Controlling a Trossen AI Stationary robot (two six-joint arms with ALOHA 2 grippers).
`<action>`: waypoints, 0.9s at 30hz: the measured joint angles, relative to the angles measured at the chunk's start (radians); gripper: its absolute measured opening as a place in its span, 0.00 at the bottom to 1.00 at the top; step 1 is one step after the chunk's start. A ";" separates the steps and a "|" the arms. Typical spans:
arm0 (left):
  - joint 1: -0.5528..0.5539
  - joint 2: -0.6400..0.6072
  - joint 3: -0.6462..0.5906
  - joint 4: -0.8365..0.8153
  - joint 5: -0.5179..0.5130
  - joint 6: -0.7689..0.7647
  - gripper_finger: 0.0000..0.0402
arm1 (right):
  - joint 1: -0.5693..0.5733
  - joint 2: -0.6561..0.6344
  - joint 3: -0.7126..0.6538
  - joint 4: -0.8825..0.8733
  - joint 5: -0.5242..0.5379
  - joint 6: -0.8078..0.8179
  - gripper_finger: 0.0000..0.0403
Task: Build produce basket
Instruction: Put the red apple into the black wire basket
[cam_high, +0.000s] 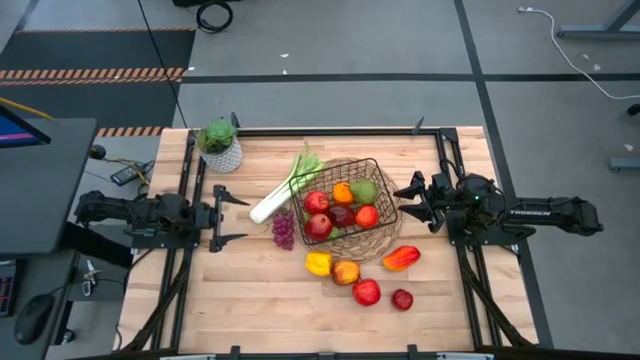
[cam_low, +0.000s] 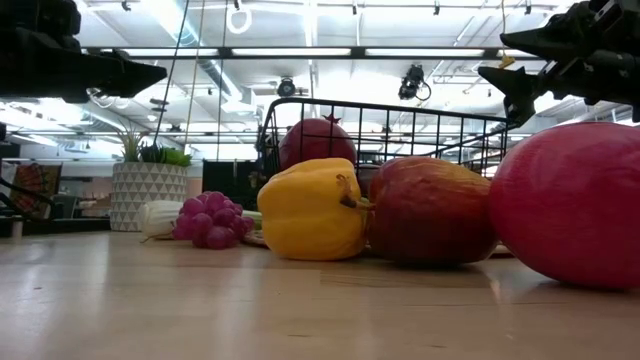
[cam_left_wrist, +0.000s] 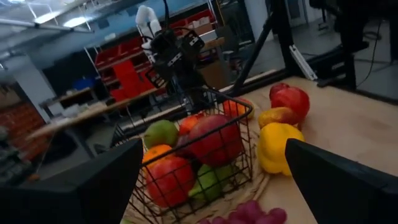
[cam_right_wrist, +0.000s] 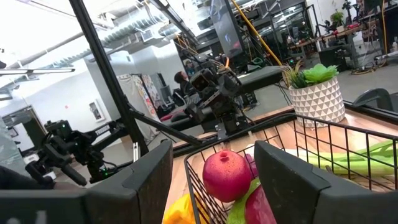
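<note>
The dark wire basket stands mid-table on its round wicker base. It holds red apples, an orange and a green pear. The leek lies left of the basket with its green end at the rim. Purple grapes lie beside it. A yellow pepper, apples and a red-orange pepper rest on the table near the basket's near side. My left gripper hovers open left of the grapes. My right gripper hovers open just right of the basket. Neither holds anything.
A leafy plant in a white pot stands at the far left corner. Black frame rails run along the table's left, right and far edges. Bare wood lies along the near left part of the table.
</note>
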 joint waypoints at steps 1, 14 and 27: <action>0.000 0.000 0.000 0.001 0.000 0.021 1.00 | 0.000 0.000 0.000 0.000 0.000 0.000 0.57; 0.000 0.000 -0.001 0.002 -0.001 0.040 1.00 | 0.000 0.000 0.000 0.003 0.000 0.000 0.57; 0.000 0.000 -0.001 0.003 0.000 0.039 1.00 | 0.014 0.000 0.000 0.199 0.011 -0.048 0.57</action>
